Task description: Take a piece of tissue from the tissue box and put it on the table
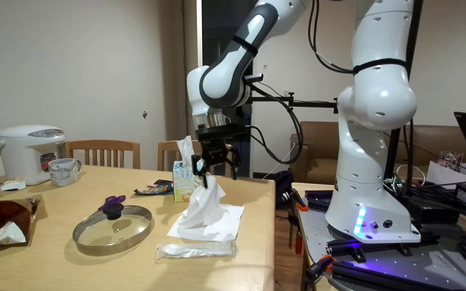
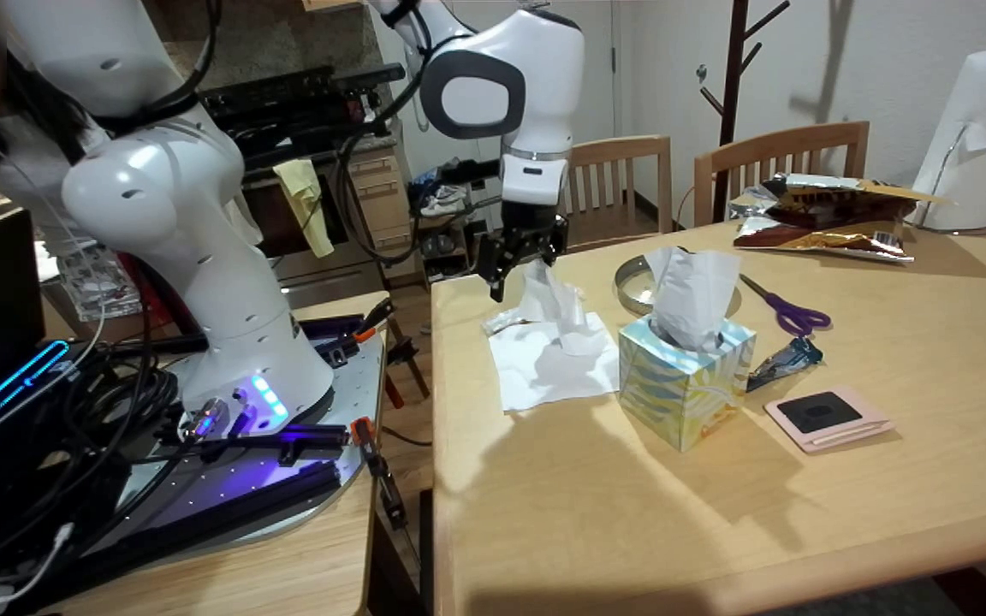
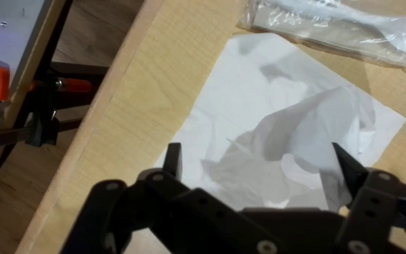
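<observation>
A white tissue [image 1: 216,224] lies spread on the table [image 1: 253,246], with a second, crumpled tissue standing up over it. It also shows in an exterior view [image 2: 536,372] and in the wrist view [image 3: 245,88]. The tissue box [image 2: 683,389] stands beside it, patterned in blue and yellow, with another tissue [image 2: 691,295] sticking out of its top. My gripper [image 1: 219,180] hangs just above the lying tissue, fingers wide apart. In the wrist view the gripper [image 3: 255,145] is open, with the raised tissue near its right finger; I cannot tell if they touch.
A clear plastic packet [image 1: 195,249] lies beside the tissue. A glass lid [image 1: 113,230] and purple scissors [image 2: 797,316] are farther along the table. A pink wallet [image 2: 827,419] lies near the box. A mug [image 1: 64,171] and snack bags [image 2: 827,222] stand farther off. The table edge [image 3: 93,116] is close.
</observation>
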